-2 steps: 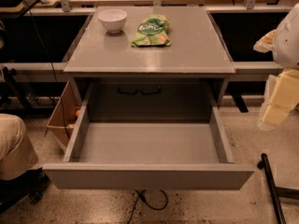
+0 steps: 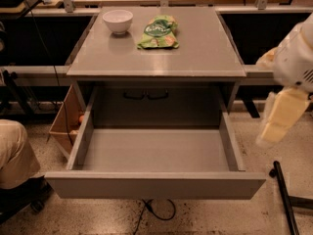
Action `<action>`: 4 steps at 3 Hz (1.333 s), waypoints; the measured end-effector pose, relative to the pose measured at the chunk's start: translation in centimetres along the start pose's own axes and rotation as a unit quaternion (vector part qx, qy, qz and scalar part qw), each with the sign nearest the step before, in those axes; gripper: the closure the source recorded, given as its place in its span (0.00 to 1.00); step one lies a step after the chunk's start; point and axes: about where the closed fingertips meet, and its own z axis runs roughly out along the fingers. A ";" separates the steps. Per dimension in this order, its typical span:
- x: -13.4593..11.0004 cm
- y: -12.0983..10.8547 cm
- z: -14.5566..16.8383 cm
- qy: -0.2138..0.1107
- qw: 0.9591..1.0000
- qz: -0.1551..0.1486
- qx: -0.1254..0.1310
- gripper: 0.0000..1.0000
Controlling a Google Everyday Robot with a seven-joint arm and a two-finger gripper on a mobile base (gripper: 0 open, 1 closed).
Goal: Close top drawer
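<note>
Lower now, my gripper (image 2: 276,124) hangs right of the pulled-out top drawer (image 2: 155,185) — staged to push it; it is open.

top drawer (image 2: 156,185): wide open | gripper (image 2: 279,119): right of drawer, not touching | tabletop (image 2: 205,48): white bowl (image 2: 118,21), green bag (image 2: 158,32)

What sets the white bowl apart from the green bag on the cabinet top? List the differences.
Colour: the white bowl is plain; the green bag is printed.
Shape: the bowl is round and stands upright; the bag lies flat and crumpled.
Place: the bowl sits left of the bag, apart from it.
Both rest on the cabinet top, above the open top drawer. The gripper hangs at the right, away from both.
</note>
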 end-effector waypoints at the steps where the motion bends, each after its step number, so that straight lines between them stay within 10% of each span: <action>1: -0.7 2.6 8.3 -0.043 0.997 0.028 -0.056 0.00; 4: -3.8 7.9 22.5 -0.129 0.982 0.054 -0.128 0.00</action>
